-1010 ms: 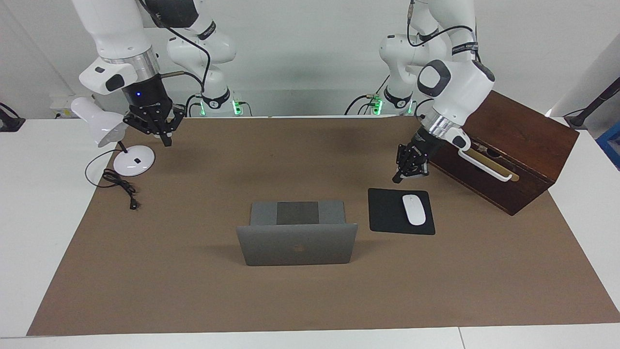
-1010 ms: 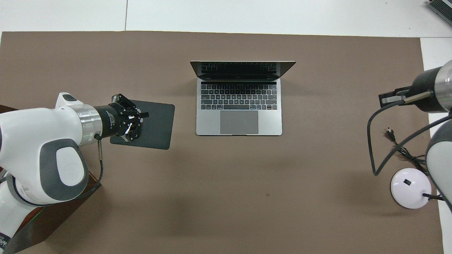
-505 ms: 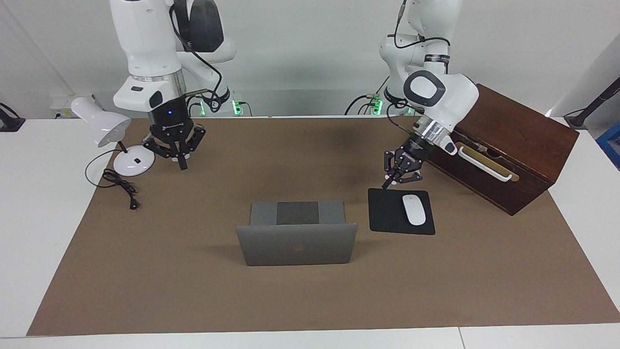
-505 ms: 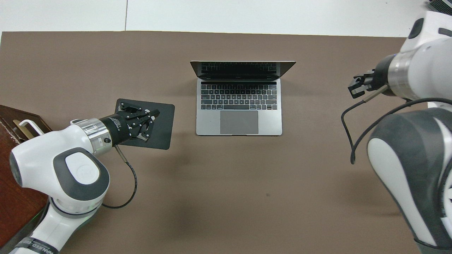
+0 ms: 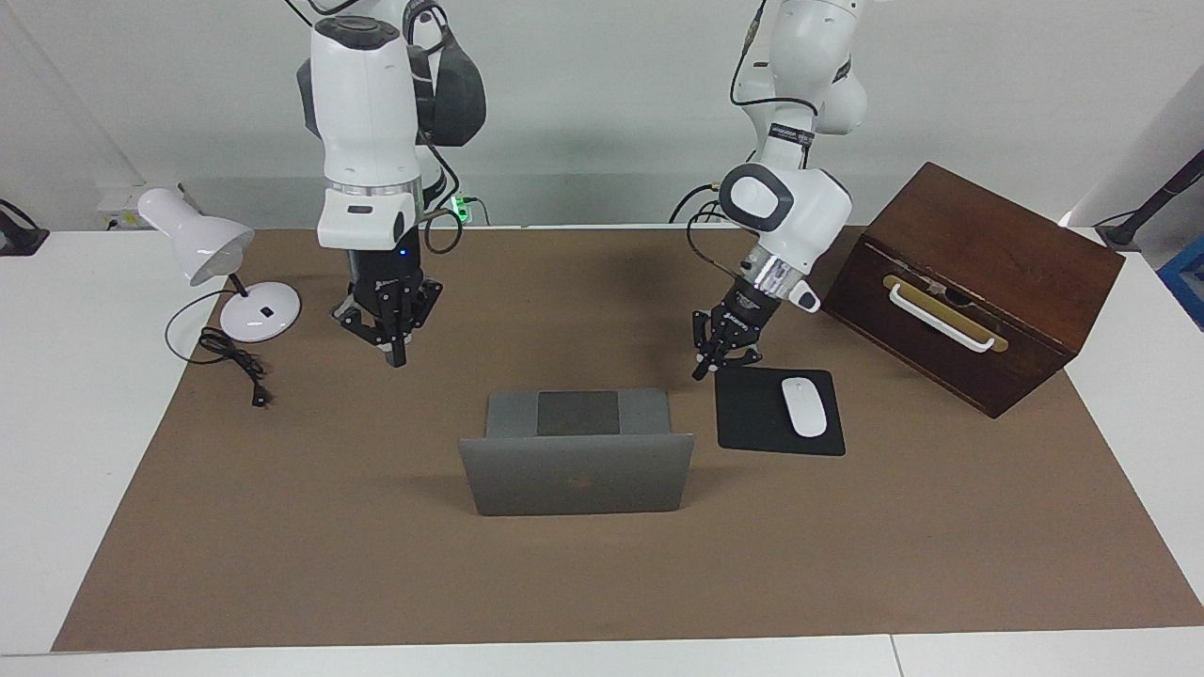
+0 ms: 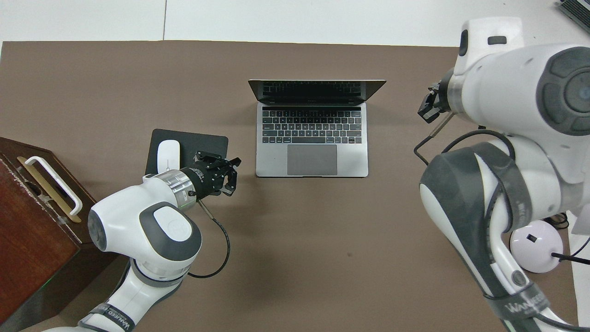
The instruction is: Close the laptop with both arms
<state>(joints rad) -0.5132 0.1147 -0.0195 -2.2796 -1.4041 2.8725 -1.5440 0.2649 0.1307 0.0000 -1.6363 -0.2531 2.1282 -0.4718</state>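
- White desk (image 5: 56,451) under a big brown mat (image 5: 376,564), plain pale wall up top. Pretty bare room otherwise.
- One laptop (image 5: 576,484), silver-grey, sitting open mid-mat, lid upright, keyboard side toward the robots.
- One black mouse pad (image 5: 752,414) just beside the laptop, toward the left arm's end, with one white mouse (image 5: 803,406) on it.
- One dark wooden box (image 5: 978,282) with a pale handle, nearer the robots than the pad, at that same end.
- One white desk lamp (image 5: 202,244) plus its black cord (image 5: 235,362) at the right arm's end.
- Two white arms, so two end effectors.
- Left end effector (image 5: 701,370) up over the mat by the pad's corner nearest the robots, fingertips pinched together, holding nothing.
- Right end effector (image 5: 397,357) hanging over bare mat between lamp and laptop, also closed up tight, nothing in it.
- Neither one touching the laptop.
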